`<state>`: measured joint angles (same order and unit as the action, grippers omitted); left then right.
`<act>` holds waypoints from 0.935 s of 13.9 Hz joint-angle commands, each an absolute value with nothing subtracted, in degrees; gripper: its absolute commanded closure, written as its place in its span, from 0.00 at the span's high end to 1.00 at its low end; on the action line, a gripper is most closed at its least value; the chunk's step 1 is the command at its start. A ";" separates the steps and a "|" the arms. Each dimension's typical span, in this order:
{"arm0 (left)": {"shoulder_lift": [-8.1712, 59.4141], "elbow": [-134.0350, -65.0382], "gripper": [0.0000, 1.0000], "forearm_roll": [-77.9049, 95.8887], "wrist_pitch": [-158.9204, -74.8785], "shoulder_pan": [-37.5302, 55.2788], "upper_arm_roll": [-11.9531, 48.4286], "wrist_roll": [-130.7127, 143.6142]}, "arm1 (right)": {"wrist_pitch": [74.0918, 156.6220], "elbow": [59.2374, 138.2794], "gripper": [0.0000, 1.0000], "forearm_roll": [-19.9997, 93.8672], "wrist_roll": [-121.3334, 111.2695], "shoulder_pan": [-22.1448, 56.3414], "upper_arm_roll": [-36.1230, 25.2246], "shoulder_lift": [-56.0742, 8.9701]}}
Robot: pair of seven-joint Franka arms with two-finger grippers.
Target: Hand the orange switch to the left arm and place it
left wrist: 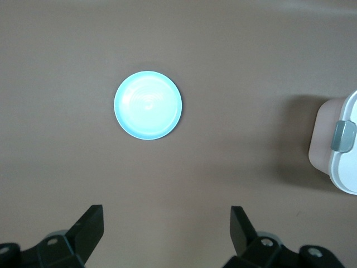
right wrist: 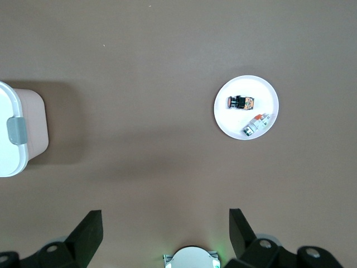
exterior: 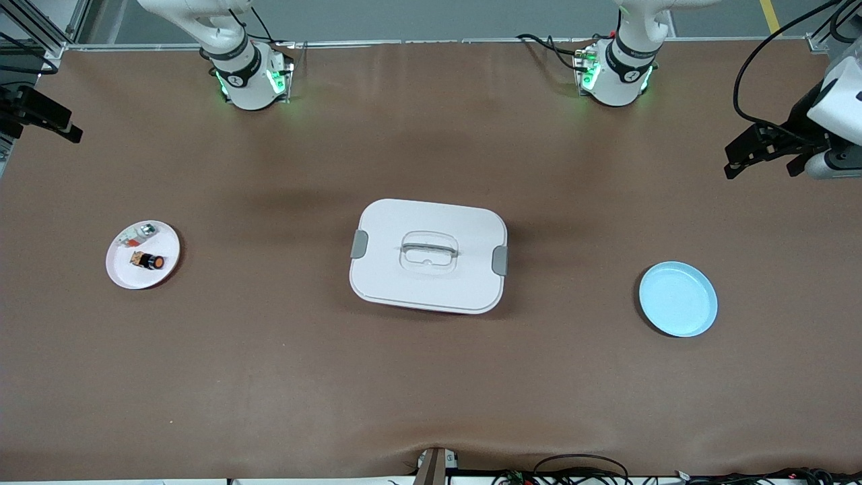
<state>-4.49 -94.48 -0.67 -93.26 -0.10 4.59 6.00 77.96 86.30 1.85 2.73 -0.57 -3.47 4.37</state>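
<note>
As viewed from the high front camera, nearest first: round pale-blue plastic plate (exterior: 677, 299), bare, low in the frame toward the left arm's end of the brown table (exterior: 431, 391).

At centre frame: large white rounded-rectangular plastic box (exterior: 428, 256), lid on, with a grey latch on each short side and a recessed handle in the lid.

At about the same height in the frame, toward the right arm's end: small round white plate (exterior: 128, 269), well apart from the box, carrying two parts. Tiny black cylindrical orange switch (exterior: 148, 260) lying on its side on this plate, untouched. Just beside it and farther from the camera: small clear-white part with red and green bits (exterior: 138, 234).

Higher in the frame, at its two side edges: both black two-finger grippers raised above bare table, both arms waiting.
- Right gripper (right wrist: 166, 218): jaws spread wide, holding nothing, over the right arm's end.
- Left gripper (left wrist: 167, 215): jaws equally wide, holding nothing, over the left arm's end.

Along the top edge: glossy white right arm (exterior: 239, 71) and left arm (exterior: 623, 67), green lights at their bases.
</note>
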 commanded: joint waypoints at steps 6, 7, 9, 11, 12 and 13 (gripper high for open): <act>-3.87 -92.72 1.00 0.18 -91.85 -0.26 4.39 5.19 | 78.84 87.63 1.00 2.46 3.69 0.18 -3.60 5.80; -3.87 -92.72 1.00 0.18 -91.85 -0.26 4.39 4.92 | 78.66 87.19 1.00 2.46 3.69 0.18 -3.60 5.71; -3.87 -92.72 1.00 0.09 -91.85 -0.09 4.39 4.92 | 78.66 86.66 1.00 2.46 3.60 0.09 -3.60 5.45; -3.87 -92.72 1.00 0.09 -91.85 -0.26 4.39 4.92 | 78.84 86.57 1.00 2.46 3.17 0.00 -3.69 5.36; -3.87 -92.72 1.00 0.09 -91.85 -0.26 4.39 4.83 | 78.84 86.57 1.00 2.37 3.08 0.00 -3.69 5.36; -3.87 -92.72 1.00 0.09 -91.85 -0.26 4.39 4.83 | 78.84 86.49 1.00 2.29 3.08 -0.09 -3.69 5.27</act>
<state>-4.49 -94.43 -0.67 -93.26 -0.09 4.59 5.97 78.60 86.21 1.86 2.73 -0.48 -3.35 4.42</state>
